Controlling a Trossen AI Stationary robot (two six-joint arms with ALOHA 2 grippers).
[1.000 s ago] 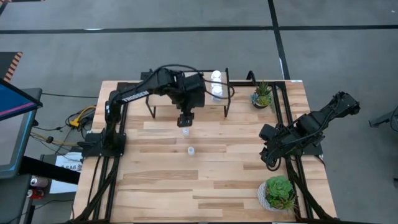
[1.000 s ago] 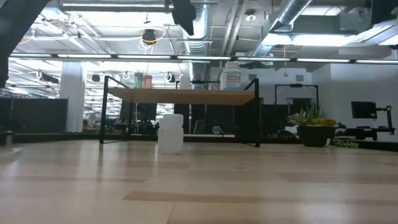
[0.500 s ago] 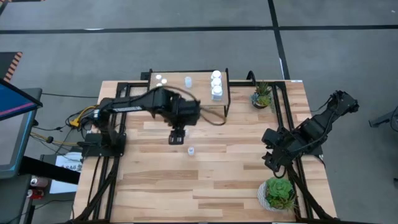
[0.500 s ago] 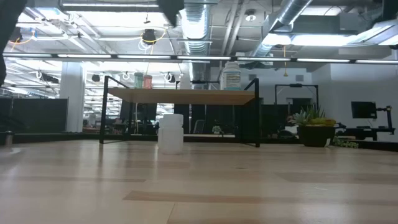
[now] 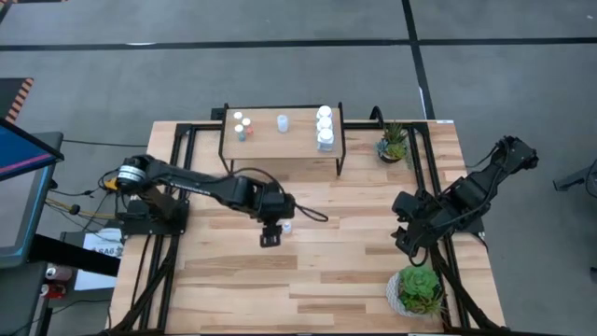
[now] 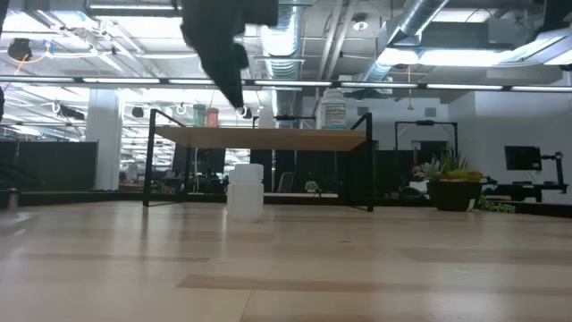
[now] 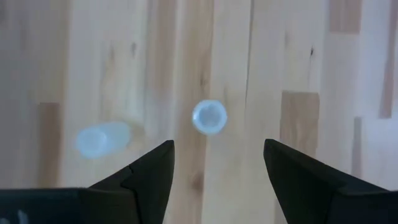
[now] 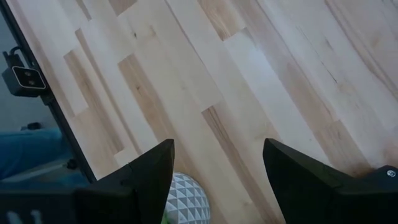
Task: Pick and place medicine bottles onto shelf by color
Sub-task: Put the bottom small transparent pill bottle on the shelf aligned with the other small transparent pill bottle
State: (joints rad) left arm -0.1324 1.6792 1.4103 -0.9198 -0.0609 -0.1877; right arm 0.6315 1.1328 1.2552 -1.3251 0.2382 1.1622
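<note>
Pale-blue bottle (image 5: pixel 286 227) upright on table (image 5: pixel 354 271), centre of high view, just right of left gripper (image 5: pixel 269 238); in left wrist view centred above the gap between spread, empty fingers (image 7: pixel 146 177). Shelf (image 5: pixel 298 145) at upper centre: three small bottles left, one blue middle, white ones right. Versus a second ago: left arm swung from shelf front down to one of two bottles on table; a bottle formerly below shelf hidden under left arm in high view. Right gripper (image 5: pixel 403 245) open, parked mid-right, unchanged.
</note>
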